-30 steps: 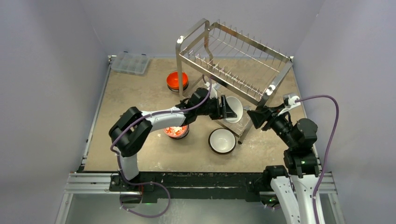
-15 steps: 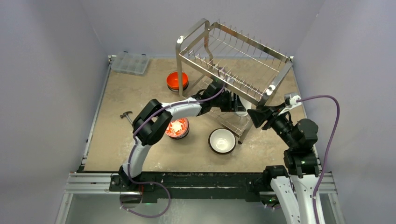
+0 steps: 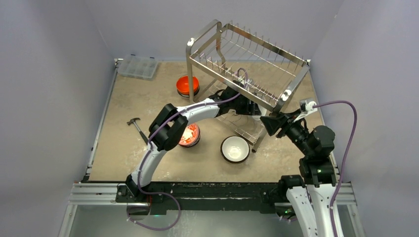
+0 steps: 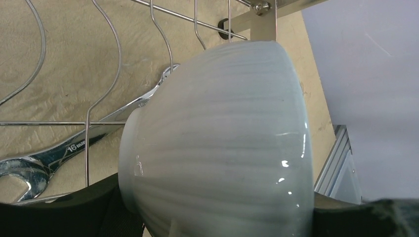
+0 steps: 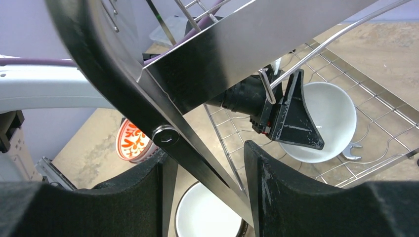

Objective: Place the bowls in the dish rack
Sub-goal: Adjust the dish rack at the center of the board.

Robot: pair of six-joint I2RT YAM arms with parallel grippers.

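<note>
Left gripper [image 3: 250, 106] clamps the white bowl [image 4: 217, 143] between its base and rim, bowl on edge inside the dish rack's [image 3: 196, 42] lower tier.

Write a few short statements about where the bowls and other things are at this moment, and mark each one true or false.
1. The left gripper holds a pale white round bowl inside the lower tier of the shiny metal wire dish rack. True.
2. The white-inside dark-outside bowl stands in the rack's upper tier. False: it sits on the table, in front of the rack.
3. A silver wrench lies beneath the rack's lower wires. True.
4. The clear plastic compartment box is at the near right corner. False: it is at the far left corner.
5. A small hammer lies on the table. True.
</note>
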